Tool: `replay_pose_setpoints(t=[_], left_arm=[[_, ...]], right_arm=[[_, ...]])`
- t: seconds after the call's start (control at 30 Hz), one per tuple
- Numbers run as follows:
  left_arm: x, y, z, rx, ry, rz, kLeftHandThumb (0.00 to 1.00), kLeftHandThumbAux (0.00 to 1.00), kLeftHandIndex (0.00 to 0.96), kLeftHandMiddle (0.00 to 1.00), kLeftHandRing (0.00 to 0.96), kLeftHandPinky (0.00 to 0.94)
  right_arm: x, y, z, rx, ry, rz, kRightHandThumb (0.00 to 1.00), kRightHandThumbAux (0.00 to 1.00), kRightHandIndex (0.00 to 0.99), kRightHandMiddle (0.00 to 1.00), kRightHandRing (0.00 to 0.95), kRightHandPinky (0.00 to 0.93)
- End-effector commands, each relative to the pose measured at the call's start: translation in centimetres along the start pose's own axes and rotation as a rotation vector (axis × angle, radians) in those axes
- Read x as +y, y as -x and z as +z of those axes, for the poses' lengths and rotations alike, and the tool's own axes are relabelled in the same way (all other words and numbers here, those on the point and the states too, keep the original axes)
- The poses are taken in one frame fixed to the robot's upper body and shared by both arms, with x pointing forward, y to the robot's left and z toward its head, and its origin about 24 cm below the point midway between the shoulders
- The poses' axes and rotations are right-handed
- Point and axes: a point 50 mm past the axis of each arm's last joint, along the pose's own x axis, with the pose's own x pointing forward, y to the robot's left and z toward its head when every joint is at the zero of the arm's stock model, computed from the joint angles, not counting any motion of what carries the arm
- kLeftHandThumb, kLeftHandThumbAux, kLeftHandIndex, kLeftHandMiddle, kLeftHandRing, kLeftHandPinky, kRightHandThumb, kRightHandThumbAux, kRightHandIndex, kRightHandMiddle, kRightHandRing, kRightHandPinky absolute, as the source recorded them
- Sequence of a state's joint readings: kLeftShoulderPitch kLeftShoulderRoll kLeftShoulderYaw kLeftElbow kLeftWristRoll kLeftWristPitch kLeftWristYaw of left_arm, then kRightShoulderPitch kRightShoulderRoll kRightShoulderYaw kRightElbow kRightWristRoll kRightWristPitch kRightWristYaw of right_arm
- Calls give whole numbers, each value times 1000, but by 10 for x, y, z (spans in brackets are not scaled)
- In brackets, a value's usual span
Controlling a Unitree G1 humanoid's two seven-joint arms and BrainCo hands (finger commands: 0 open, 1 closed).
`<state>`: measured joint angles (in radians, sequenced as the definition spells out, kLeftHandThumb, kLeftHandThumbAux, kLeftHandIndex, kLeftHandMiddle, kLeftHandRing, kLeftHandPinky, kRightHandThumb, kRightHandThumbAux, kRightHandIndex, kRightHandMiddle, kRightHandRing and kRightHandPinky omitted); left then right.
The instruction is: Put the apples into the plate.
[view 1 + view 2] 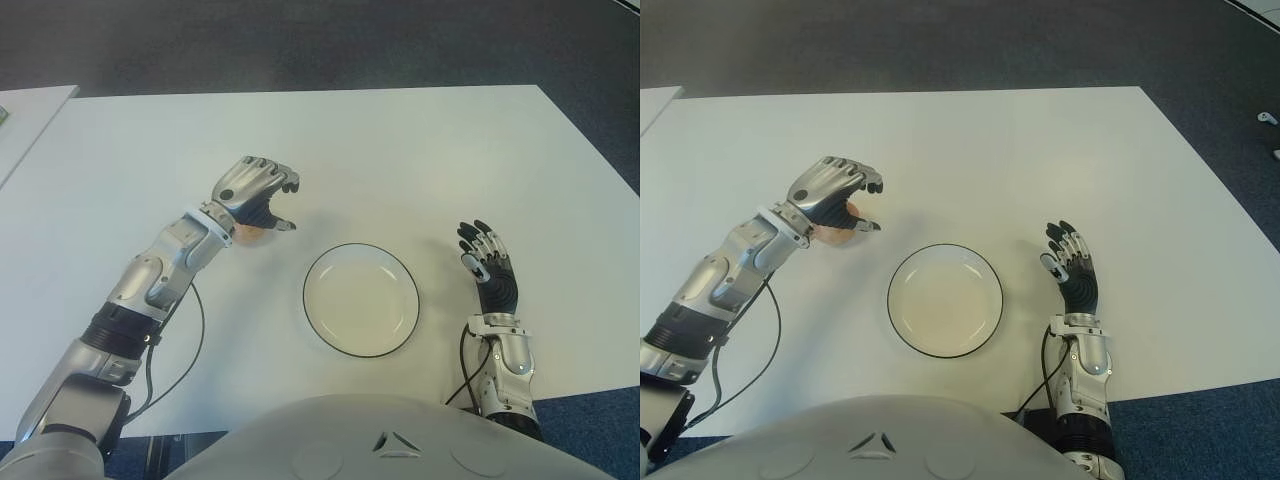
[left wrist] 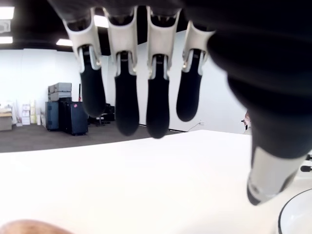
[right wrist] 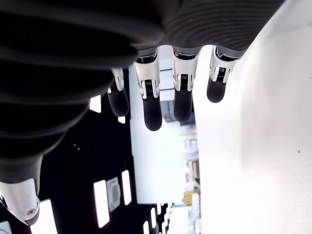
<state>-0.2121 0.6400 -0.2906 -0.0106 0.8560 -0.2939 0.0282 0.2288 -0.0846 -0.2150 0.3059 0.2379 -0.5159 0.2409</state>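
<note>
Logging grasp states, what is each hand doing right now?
Left hand: open, fingers arched over the apple, not gripping it.
Right hand: open, empty, right of the plate.

A big white table (image 1: 400, 150) sits on dark grey carpet (image 1: 300, 45). Far behind the table stand a white wall (image 2: 34, 73), dark cabinets (image 2: 68, 117), and bright ceiling lights (image 2: 7, 12).

White surface (image 1: 400, 160); dark carpet floor (image 1: 300, 45) beyond; second white table edge (image 1: 25, 115) far left.
</note>
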Motion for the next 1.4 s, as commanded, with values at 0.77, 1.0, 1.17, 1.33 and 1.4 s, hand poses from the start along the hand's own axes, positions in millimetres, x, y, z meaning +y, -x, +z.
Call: replay_pose_setpoints(t=[0.77, 1.0, 1.17, 1.33, 1.4], left_arm=[[-23, 12, -18, 105, -150, -164, 268, 153, 0, 0, 0, 0], [-26, 13, -21, 108, -156, -157, 260, 145, 0, 0, 0, 0], [-29, 13, -25, 116, -163, -153, 250, 135, 0, 0, 0, 0], [-32, 14, -27, 123, -166, -162, 252, 132, 0, 0, 0, 0], [-33, 15, -28, 127, -163, -169, 255, 131, 0, 0, 0, 0]], right_arm=[[3, 38, -48, 273, -71, -34, 311, 588, 139, 276, 187, 111], [3, 38, -47, 272, -72, -34, 299, 590, 140, 281, 190, 113], [3, 38, -47, 269, -69, -33, 299, 591, 142, 285, 193, 115], [3, 39, -47, 265, -67, -33, 300, 590, 142, 288, 195, 112], [2, 39, -47, 265, -64, -35, 299, 589, 142, 291, 196, 114]])
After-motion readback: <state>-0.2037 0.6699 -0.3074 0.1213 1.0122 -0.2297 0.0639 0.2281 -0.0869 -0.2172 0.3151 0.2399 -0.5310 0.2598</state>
